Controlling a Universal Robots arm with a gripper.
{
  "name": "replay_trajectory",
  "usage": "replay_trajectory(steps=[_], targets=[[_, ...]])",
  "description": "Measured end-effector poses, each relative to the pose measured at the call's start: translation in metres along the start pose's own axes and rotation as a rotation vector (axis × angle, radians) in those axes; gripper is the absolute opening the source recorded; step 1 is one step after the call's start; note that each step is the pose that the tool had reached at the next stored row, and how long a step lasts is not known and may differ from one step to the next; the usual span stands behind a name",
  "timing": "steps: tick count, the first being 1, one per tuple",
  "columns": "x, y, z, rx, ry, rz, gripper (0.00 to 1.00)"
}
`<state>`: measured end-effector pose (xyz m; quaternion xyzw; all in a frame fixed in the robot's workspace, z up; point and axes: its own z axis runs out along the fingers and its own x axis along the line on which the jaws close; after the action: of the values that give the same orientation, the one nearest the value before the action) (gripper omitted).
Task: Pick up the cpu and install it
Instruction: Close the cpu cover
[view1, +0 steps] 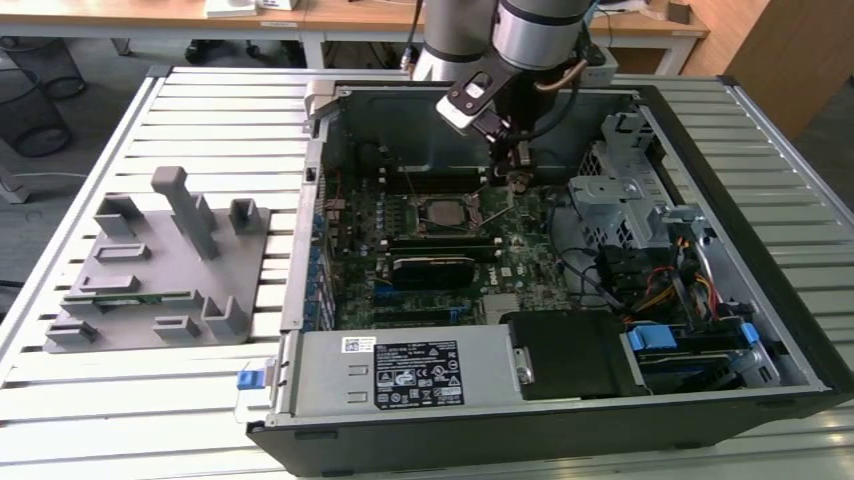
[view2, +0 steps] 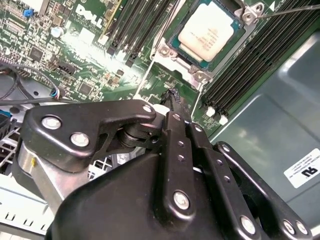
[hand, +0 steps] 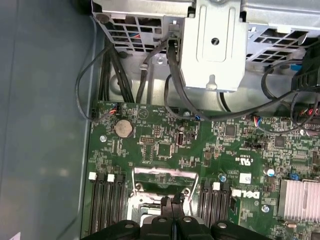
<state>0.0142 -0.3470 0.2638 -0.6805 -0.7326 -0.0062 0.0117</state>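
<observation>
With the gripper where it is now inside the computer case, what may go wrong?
The cpu lies in its socket, seemingly unclamped; a knock from the gripper, which is shut and close beside it, might shift it. The gripper also hangs low over the motherboard, so a small drop could scrape its components.

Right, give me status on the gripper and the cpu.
Status: gripper shut, nothing seen in it, low over the motherboard. The cpu lies in the socket, metal top up. Nothing on it.
</observation>
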Motion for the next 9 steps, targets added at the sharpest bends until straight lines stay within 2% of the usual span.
replay_trajectory(steps=[9], targets=[[-0.0007,0.0101,0.0003,0.0000,0.0001,0.000,0.11]])
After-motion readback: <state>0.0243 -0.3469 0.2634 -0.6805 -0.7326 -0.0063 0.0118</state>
